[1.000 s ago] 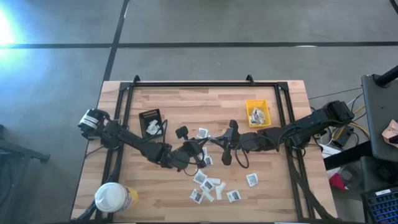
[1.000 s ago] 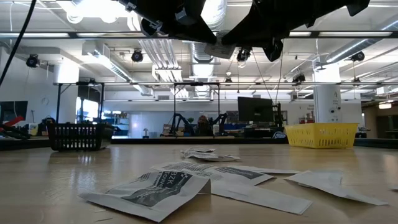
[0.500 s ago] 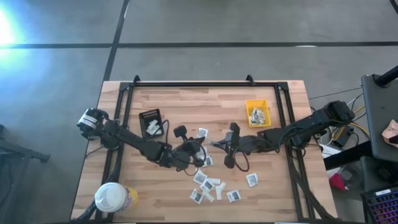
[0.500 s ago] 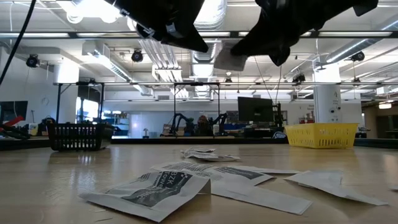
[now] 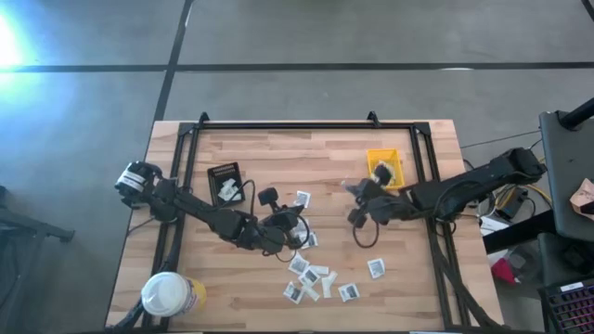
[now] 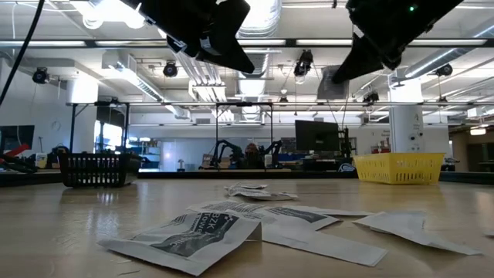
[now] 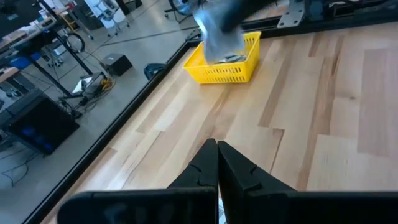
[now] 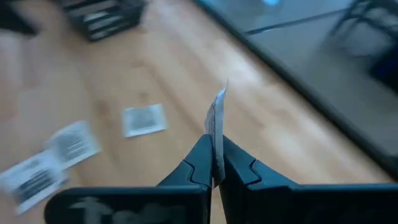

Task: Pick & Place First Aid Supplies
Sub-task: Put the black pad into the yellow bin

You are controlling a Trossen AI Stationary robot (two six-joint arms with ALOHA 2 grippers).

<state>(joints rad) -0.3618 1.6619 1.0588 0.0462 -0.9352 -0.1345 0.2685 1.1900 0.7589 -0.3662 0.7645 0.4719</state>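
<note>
Right gripper (image 8: 213, 163) jaws pinched on packet (image 8: 217, 118), near yellow bin (image 5: 384, 168). Left gripper (image 7: 217, 163) jaws pressed together, empty, mid-surface.

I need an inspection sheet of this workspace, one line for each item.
Surface: wooden table, black frame along its edges.
Job's things: loose packets in the front middle; more in the yellow bin and the black tray.
Clutter: white-lidded tub at the front left corner.
Grippers: right gripper jaws shut on one packet, beside the bin; left gripper shut, empty.
Cables: loops beside both wrists.
Surroundings: workshop with benches.
</note>
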